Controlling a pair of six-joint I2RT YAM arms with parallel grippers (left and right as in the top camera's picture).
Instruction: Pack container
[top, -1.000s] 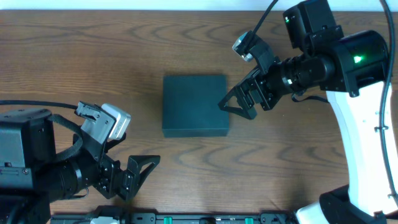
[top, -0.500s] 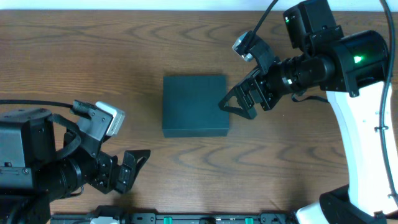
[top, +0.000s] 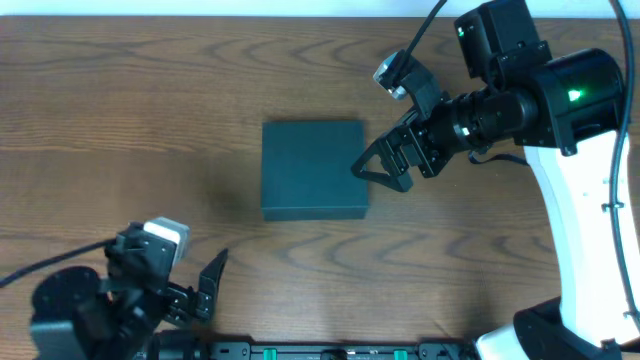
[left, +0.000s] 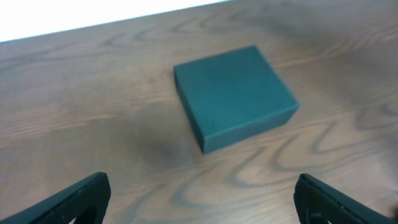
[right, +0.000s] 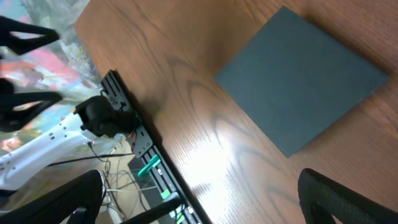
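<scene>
Since the earlier frame the left arm had pulled back toward the table's near-left corner, and the left gripper (top: 210, 282) now sat close to the front edge, farther from the box than before. The right arm had not shifted, and neither had the box.

The box (top: 313, 168) lay flat and closed near the middle of the table (top: 130, 100), its dark teal top plain, its sides square to the table edges. Nothing rested on it.

The left gripper stood wide apart and held nothing. From its wrist camera, the two fingers (left: 78, 196) framed bare wood, with the box (left: 233, 96) well ahead of them and a little to the right.

The right gripper (top: 378, 165) was likewise spread wide and empty. From overhead, one fingertip overlapped the box's right edge; whether it touched could not be told. Its wrist view showed the box (right: 301, 84) ahead of the fingers (right: 336, 193), not between them, with a black rail (right: 134, 134) running along the table's front edge.
</scene>
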